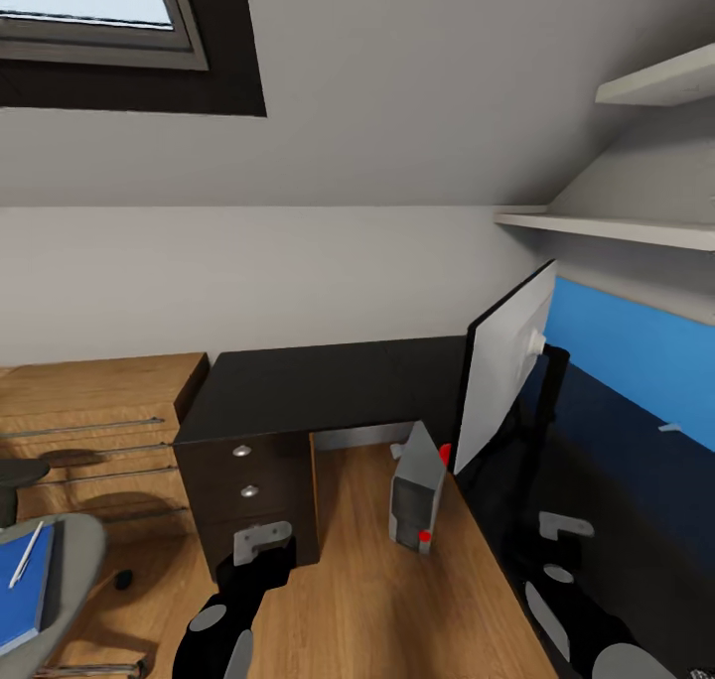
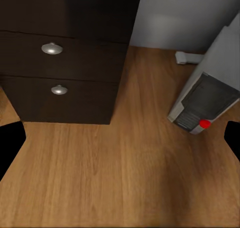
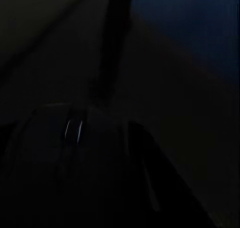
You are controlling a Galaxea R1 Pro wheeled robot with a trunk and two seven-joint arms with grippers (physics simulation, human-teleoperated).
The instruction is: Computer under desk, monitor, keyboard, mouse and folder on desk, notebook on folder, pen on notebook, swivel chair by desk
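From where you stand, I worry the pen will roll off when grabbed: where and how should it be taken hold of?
Grip the pen at mid-shaft, coming from above with the fingers closing across its width. It is a thin white stick lying flat on the blue cover on the swivel chair seat, so only its narrow sides seem graspable. That is a judgement; it looks tiny here.
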